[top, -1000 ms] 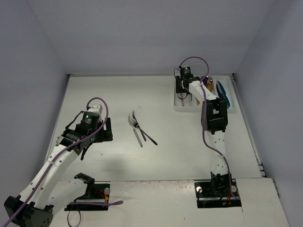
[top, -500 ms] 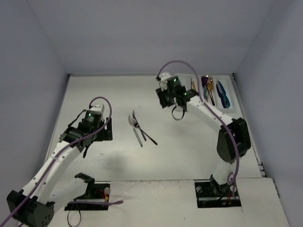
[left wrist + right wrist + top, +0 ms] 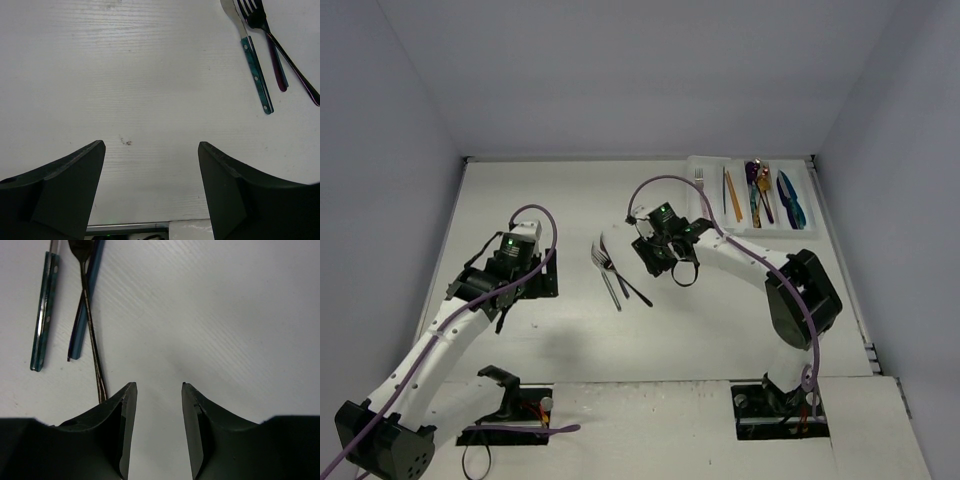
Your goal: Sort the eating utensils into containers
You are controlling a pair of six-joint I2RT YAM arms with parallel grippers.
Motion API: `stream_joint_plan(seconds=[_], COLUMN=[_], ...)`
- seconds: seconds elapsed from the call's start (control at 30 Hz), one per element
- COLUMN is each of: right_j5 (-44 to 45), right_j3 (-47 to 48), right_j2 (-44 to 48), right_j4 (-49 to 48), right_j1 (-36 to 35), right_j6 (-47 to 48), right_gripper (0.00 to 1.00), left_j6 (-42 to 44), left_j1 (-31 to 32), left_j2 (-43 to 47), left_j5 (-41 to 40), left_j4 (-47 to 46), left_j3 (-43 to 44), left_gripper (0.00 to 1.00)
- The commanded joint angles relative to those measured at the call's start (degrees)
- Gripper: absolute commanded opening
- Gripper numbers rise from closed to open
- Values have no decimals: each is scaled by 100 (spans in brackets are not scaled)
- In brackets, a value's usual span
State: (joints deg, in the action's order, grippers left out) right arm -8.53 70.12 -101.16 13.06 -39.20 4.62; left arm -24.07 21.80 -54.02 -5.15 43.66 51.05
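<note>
– Since a second ago the right arm has swung off the tray (image 3: 706, 218) at the far right and come to the middle of the bench (image 3: 550, 200). The right hand (image 3: 157, 387) now hangs just right of the three loose utensils. The left arm has barely shifted.

– How do the hands stand?

– The right hand's black, wedge-shaped fingers (image 3: 120, 420) are partly apart, with only bare bench between them. The left hand (image 3: 150, 145) has its fingers wide apart and is empty too. It is over the left half of the bench, well apart from the utensils.

– What lies loose?

– A teal-handled knife (image 3: 256, 75) with a flat riveted handle and a plain silver blade. Beside it is a purple-handled knife (image 3: 277, 70) with a pointed blade. A slim dark fork (image 3: 295, 72), glossy, crosses the purple handle. They touch in a fan, heads toward the far left. In the right wrist view the end of the dark handle reaches just beside the left finger.

– And the tray?

– White plastic, rectangular, with raised ridges making long compartments. The leftmost holds a silver fork (image 3: 698, 180), and next come copper-gold sticks (image 3: 727, 190). Then there are purple, teal and copper pieces (image 3: 756, 190); I cannot tell the ridges among them. Blue pieces (image 3: 788, 198) lie at the right end.

– Anything around or in the way?

– The bench is white with a fine ridged grain and one small dark speck (image 3: 125, 142). Pale matte walls stand on three sides. The right arm's black elbow (image 3: 800, 300) sits between the tray and its base, and a purple cable (image 3: 655, 180) arches over the wrist.
</note>
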Motion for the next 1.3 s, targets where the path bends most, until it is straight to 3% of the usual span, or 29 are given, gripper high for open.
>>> stream_joint_plan(seconds=[0.0,0.83,1.27], right_j5=[-151,114,407], right_j3=[-16,475,672], right_j2=[-126,-1048,-1395], right_j4=[-111,-111,-85], right_j1=[-304,-914,-1033], right_j6=[136,268,47], right_gripper=[39,36,26], left_j6=[87,73,96], left_j1=[26,26,26], left_j2=[5,14,79], left_j5=[-4,-39,4], left_j4=[-174,-171,-148], left_j3=[125,84,98], left_gripper=[72,72,72])
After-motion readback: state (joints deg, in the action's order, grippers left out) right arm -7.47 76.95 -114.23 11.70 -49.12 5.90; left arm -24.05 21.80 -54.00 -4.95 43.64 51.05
